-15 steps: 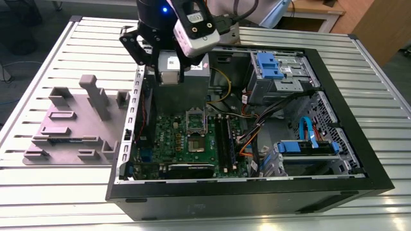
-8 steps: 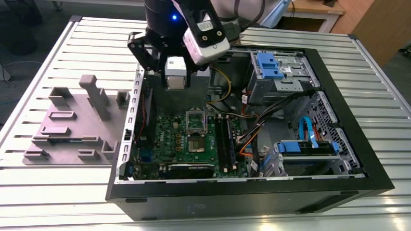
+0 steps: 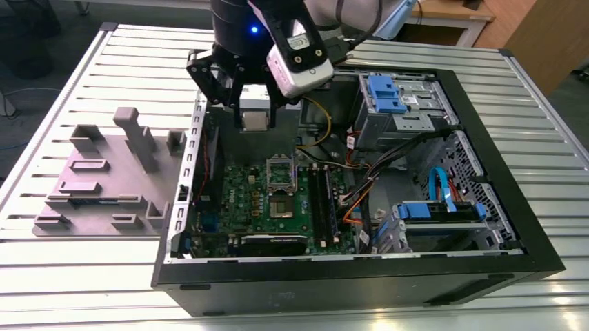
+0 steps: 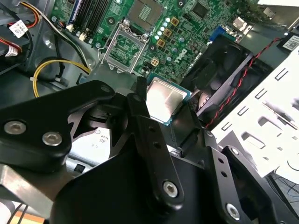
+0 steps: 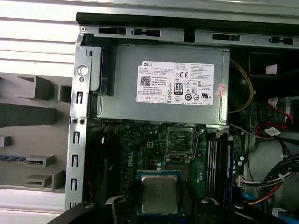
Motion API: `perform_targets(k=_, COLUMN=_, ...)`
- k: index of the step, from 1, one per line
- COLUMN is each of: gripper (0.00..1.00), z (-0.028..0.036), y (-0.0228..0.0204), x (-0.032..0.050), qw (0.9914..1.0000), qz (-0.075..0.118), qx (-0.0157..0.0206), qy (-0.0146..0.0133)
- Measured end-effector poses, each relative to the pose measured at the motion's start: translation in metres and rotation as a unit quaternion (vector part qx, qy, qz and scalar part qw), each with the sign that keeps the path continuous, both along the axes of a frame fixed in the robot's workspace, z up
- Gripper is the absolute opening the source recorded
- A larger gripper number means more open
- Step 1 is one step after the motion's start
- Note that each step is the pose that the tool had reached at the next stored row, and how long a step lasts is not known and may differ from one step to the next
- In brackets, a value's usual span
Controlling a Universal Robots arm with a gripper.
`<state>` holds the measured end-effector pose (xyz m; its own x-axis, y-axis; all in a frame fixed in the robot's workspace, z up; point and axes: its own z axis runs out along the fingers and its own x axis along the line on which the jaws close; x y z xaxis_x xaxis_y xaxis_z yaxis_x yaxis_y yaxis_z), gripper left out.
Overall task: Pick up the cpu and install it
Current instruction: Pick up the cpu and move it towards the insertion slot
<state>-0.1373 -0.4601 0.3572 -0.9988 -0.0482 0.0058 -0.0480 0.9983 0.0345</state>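
Over at the exterior view's left, a pale grey moulded fixture [image 3: 92,179] with upright blocks sits on the ribbed metal desk [image 3: 110,276], just beside the open black computer case [image 3: 368,272]. Next along, the black two-fingered gripper [image 3: 248,103] hangs above the case with its jaws closed narrowly on the cpu [image 3: 256,121], a small flat square chip with a dull silver metal top and a green rim. It is pinched by two opposite edges and sits right between the fingers [image 4: 140,109]. The chip is square, so it has no long side to speak of. Its metal face is turned up toward the wrist cameras, and in the first wrist view the cpu [image 5: 159,194] lies with its edges square to the frame of the metal-framed socket [image 5: 181,141] with the dark centre. It is raised clear of the green motherboard [image 3: 248,200], and in the exterior view it shows against the large grey box [image 5: 173,79] with the white label, with the socket [image 3: 278,167] near it. The chip's underside is hidden, its lower edge is cut off by the gripper [image 5: 159,205] in the first wrist view, and the pale camera housing on the arm covers part of the gripper in the exterior view. Toward the exterior view's right are blue plastic drive brackets [image 3: 385,93] and loose cables [image 3: 368,172].
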Motion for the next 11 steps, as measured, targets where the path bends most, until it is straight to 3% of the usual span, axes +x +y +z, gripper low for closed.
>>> perform_targets(k=4, gripper=0.47, z=-0.0019, y=0.0, x=0.0013, qw=1.0, qz=0.0, qx=-0.002, qy=0.0004)
perform_targets(k=11, gripper=0.47, z=-0.009, y=-0.0006, x=0.0043, qw=1.0, qz=0.0, qx=-0.0021, qy=0.0006)
